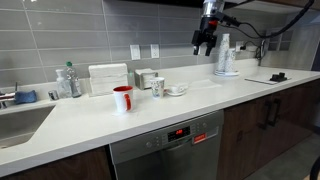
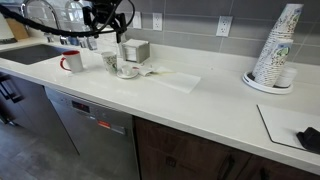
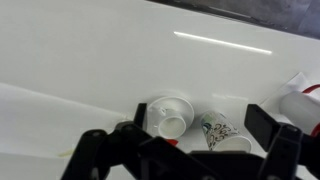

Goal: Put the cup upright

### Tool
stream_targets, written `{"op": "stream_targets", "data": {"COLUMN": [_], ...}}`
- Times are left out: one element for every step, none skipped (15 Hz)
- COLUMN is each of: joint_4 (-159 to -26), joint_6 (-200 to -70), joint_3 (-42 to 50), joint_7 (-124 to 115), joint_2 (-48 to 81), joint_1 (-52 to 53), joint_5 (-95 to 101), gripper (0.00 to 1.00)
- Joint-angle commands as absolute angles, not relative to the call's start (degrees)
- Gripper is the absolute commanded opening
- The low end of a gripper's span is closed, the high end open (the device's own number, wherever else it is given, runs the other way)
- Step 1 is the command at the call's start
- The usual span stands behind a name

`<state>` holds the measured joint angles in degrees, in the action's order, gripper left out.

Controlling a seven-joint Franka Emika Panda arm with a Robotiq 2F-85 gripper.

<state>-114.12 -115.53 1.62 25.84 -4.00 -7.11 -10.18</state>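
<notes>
- The white bench (image 1: pixel 100 125) is the biggest thing in view. It is smooth and glossy and runs along the wall from end to end.
- A grey tiled wall (image 1: pixel 60 35) rises behind it, with white sockets (image 1: pixel 135 51) set into the tiles.
- Under the bench sits a steel dishwasher (image 1: pixel 165 150) with a small red lit display. Dark wood cupboard doors (image 1: pixel 265 120) are on its right.
- A sink (image 1: pixel 15 120) is let into the far left end of the bench in an exterior view.
- The hand (image 1: pixel 205 42) hangs high above the bench, well clear of everything and roughly over the crockery. In the wrist view its dark fingers (image 3: pixel 268 122) stand wide apart with nothing between them.
- A tall stack of paper cups (image 1: pixel 225 55) stands on the right, close to the wall.
- A white box (image 2: pixel 135 50) sits by the wall, behind the crockery.
- A white cup with a red handle (image 1: pixel 122 98) stands upright, the leftmost of the group in that view and nearer the front edge.
- A patterned cup (image 1: pixel 158 87) stands upright between the red-handled cup and the dish.
- A flat white dish (image 1: pixel 181 92) lies just right of the patterned cup.
- The cup (image 3: pixel 172 125), small and pale, rests on the dish. In the wrist view it seems to stand upright with its mouth showing. The exterior views show it too small to tell.
</notes>
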Motion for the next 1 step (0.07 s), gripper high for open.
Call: {"op": "stream_targets", "data": {"joint_4": [-114.0], "joint_6": [-115.4], "joint_3": [3.0], "joint_7": [25.7], "joint_2": [-3.9], "joint_1": [-5.7], "joint_5": [-10.1], "gripper": [1.0]}}
